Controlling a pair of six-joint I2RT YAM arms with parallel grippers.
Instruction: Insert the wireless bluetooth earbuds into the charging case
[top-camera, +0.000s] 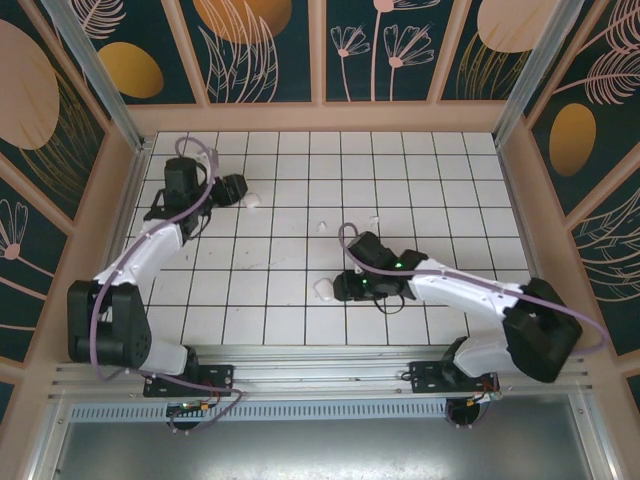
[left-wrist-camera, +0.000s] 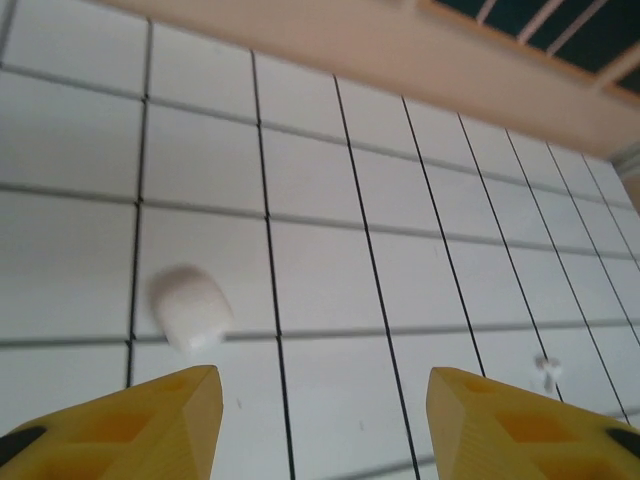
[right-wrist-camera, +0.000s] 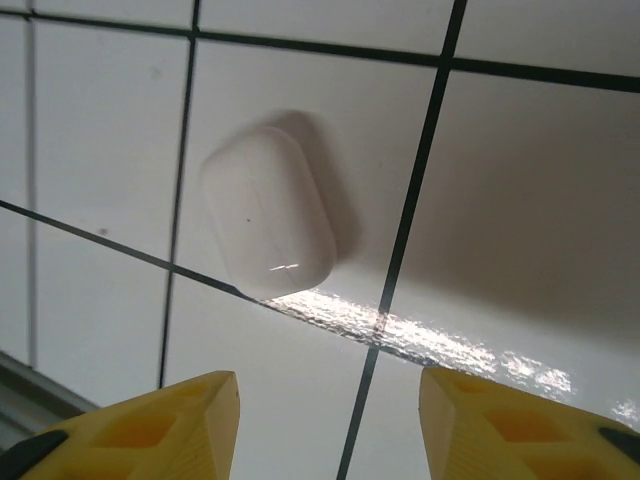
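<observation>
A shut white charging case (right-wrist-camera: 268, 212) lies flat on the tiled floor just ahead of my right gripper (right-wrist-camera: 330, 420), which is open and holds nothing. From above, that case (top-camera: 323, 290) sits at the tip of the right gripper (top-camera: 341, 288). A second white rounded case (left-wrist-camera: 188, 305) rests ahead and left of my left gripper (left-wrist-camera: 325, 420), which is also open and empty; from above this case (top-camera: 253, 199) lies beside the left gripper (top-camera: 238, 189). Two tiny white earbuds (top-camera: 323, 226) (top-camera: 375, 220) lie loose mid-floor. One earbud (left-wrist-camera: 545, 372) appears at the right of the left wrist view.
White tiles with black lines cover the floor (top-camera: 300, 320). A wooden rim (top-camera: 320, 118) with patterned wall panels closes it at the back and sides. A metal rail (top-camera: 320, 375) carries both arm bases at the near edge.
</observation>
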